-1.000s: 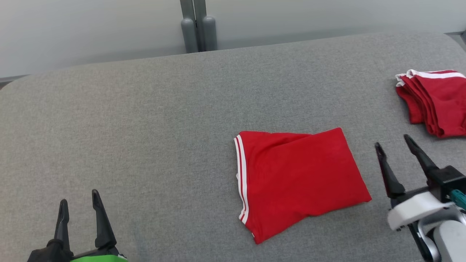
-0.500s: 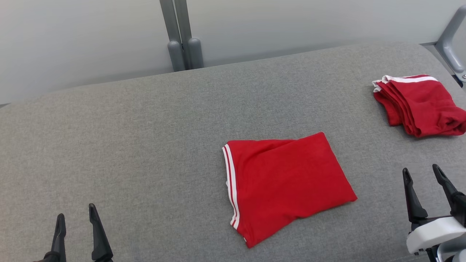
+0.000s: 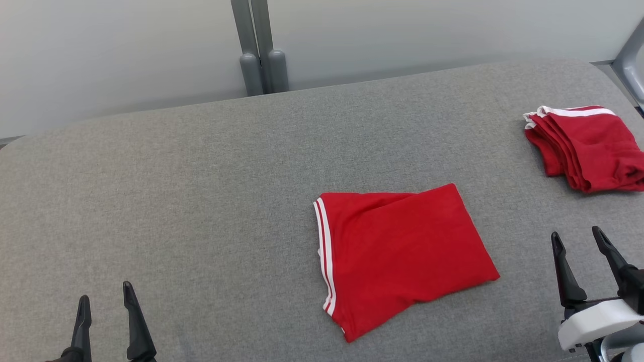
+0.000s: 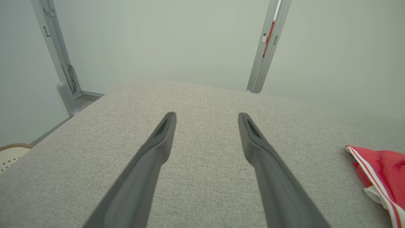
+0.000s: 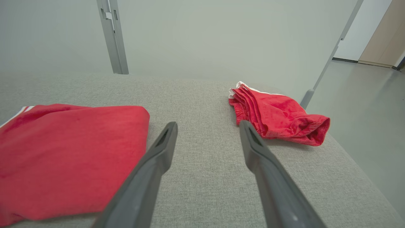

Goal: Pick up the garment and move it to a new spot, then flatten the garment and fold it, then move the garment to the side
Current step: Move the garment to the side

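Since a second ago: right gripper (image 3: pixel 575 231) drawn back from the cloth's right corner, now at the lower right of the head view; left gripper (image 3: pixel 105 290) sits lower in that view. The whole picture has shifted too, so the camera has moved.

Item 1: flat, folded red garment with white stripes along its left edge (image 3: pixel 402 256). Lies right of centre on the surface, held by nothing, between the two grippers and nearer the right one.

Item 2: both grippers, long dark fingers spread wide, empty, clear of the cloth.

Item 3: grey woven-fabric surface with rounded far corners (image 3: pixel 201 201). Broad and padded-looking; its left half is bare.

Item 4: loosely folded stack of red cloth with white trim (image 3: pixel 588 146). At the far right edge of the surface, well apart from the garment.

Item 5: paired grey metal posts (image 3: pixel 259 50), upright behind the far edge, against a pale plain wall (image 3: pixel 126 50).

Item 6: slanted grey bar (image 5: pixel 329 63) past the right end of the surface; smooth grey floor (image 5: pixel 373 104) beyond it.
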{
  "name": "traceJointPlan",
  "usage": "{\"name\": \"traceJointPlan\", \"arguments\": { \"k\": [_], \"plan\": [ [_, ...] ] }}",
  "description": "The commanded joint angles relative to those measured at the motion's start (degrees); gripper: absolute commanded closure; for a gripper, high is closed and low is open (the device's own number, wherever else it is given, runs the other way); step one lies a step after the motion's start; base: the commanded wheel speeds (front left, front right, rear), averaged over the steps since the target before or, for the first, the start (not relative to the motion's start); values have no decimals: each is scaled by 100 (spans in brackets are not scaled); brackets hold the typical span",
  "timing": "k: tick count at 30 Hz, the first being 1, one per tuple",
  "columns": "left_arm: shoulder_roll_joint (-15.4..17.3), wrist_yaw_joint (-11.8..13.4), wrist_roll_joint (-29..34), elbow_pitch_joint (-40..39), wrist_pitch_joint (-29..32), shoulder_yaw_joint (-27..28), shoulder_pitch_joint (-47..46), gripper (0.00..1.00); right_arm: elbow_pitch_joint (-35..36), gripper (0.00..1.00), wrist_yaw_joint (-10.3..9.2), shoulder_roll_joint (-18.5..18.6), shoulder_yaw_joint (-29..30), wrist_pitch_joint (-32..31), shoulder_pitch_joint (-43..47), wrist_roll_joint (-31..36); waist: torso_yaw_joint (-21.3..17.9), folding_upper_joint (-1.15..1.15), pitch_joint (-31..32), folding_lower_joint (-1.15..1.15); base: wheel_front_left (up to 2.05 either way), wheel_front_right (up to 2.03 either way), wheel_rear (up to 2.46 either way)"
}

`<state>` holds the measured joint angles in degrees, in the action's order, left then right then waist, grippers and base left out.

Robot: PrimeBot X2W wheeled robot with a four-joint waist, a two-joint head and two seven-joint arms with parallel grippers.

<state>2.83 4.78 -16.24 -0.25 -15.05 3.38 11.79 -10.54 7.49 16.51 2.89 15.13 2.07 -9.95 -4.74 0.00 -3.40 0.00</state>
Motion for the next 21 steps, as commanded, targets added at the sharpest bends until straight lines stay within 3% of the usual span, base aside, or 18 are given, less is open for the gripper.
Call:
{"name": "traceJointPlan", "arguments": {
  "k": [1,4,7,11,15,21],
  "plan": [
    [15,-20,85,-20,-15,7,-35,0,27,0,0,-13,8,-1,-24,-25,10,0,-10,0,0,0,0],
    [15,-21,81,-52,-15,15,-82,0,55,0,1,-206,29,-1,-231,-215,19,0,-85,0,0,0,0],
    [15,-41,108,-69,-15,-31,-148,0,-161,0,1,-184,-406,-2,-490,-527,31,0,-163,0,0,0,0],
    [15,-74,134,-63,-15,-152,-291,0,-610,0,0,199,-1346,-866,-1164,-939,141,0,-299,0,0,0,0],
    [15,-48,82,-62,-15,-247,-385,0,-1113,0,0,443,-1889,-1739,-1705,-1172,306,0,-407,0,0,0,0],
    [15,-72,-1,23,-14,-257,-460,0,-1929,0,0,463,-2197,-2091,-2224,-1505,584,0,-539,0,0,0,0]
  ]
}}
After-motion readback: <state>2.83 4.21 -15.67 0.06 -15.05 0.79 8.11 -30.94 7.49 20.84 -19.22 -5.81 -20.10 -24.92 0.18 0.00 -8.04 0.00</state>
